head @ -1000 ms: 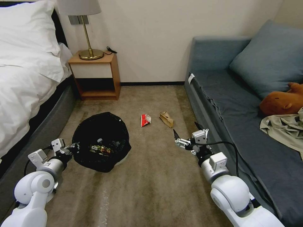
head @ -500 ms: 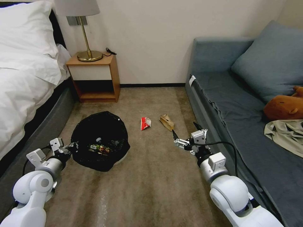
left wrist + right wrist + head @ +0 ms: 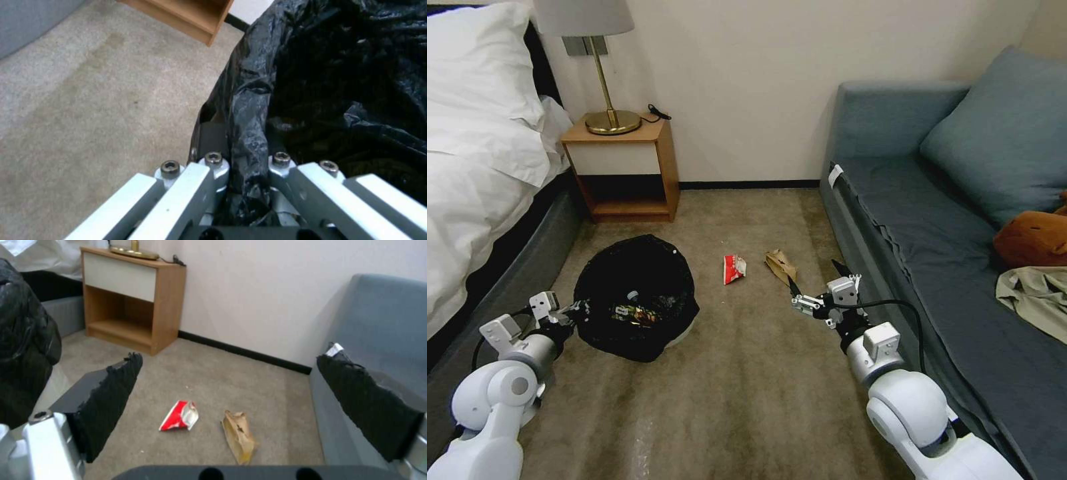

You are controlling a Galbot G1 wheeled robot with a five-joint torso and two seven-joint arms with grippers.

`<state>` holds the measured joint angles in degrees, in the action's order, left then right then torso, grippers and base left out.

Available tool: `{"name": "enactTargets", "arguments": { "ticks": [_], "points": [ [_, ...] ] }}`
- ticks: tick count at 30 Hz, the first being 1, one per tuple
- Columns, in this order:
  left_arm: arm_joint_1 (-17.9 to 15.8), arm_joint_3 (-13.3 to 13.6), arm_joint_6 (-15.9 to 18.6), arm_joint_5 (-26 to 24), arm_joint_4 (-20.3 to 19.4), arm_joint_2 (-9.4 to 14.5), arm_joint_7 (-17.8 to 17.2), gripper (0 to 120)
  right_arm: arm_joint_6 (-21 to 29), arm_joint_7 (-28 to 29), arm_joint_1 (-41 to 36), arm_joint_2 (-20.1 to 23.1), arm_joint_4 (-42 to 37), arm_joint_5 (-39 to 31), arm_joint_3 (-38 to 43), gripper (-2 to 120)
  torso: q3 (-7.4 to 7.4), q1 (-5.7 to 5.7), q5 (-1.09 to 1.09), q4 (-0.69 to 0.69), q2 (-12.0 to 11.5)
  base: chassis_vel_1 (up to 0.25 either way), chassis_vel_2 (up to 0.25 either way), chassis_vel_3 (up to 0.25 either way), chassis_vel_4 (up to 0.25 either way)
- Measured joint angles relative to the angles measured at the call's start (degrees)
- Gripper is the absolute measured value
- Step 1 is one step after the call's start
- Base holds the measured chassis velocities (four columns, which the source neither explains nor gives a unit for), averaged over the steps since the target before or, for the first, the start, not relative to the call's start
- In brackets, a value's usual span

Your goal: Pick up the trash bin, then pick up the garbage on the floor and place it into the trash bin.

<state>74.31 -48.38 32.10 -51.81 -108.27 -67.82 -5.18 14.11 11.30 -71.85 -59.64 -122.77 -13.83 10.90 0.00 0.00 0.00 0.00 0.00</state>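
Garbage left on the carpet: a brown paper bag (image 3: 780, 265) and a red-white packet (image 3: 734, 269), both right of the trash bin (image 3: 635, 297). Right pincer (image 3: 820, 291), spread wide and empty, hovers just short of the paper bag, which lies lengthwise ahead. Left pincer (image 3: 246, 170) is clamped on the bin's bagged rim.

red-white packet (image 3: 734, 269): print on its face, too small to read; it lies on the carpet just beside the brown paper bag (image 3: 780, 265)
brown paper bag: no lettering that can be made out
white tag (image 3: 834, 175) on the sofa edge: blank as far as can be told
items inside the trash bin (image 3: 635, 298): coloured print, none readable
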Motion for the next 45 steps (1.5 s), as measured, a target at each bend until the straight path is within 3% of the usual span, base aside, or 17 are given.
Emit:
{"name": "enactTargets", "arguments": {
  "ticks": [45],
  "points": [
    [-0.1, -0.3, -0.1, -1.0, 0.0, 1.0, 0.0, 4, 0.4, 0.1, 0.3, -0.6, 0.7, -0.3, -0.8, 100, 0.0, 0.0, 0.0, 0.0, 0.0, -0.118, 0.118, 0.116, -0.114]
  ]
}}
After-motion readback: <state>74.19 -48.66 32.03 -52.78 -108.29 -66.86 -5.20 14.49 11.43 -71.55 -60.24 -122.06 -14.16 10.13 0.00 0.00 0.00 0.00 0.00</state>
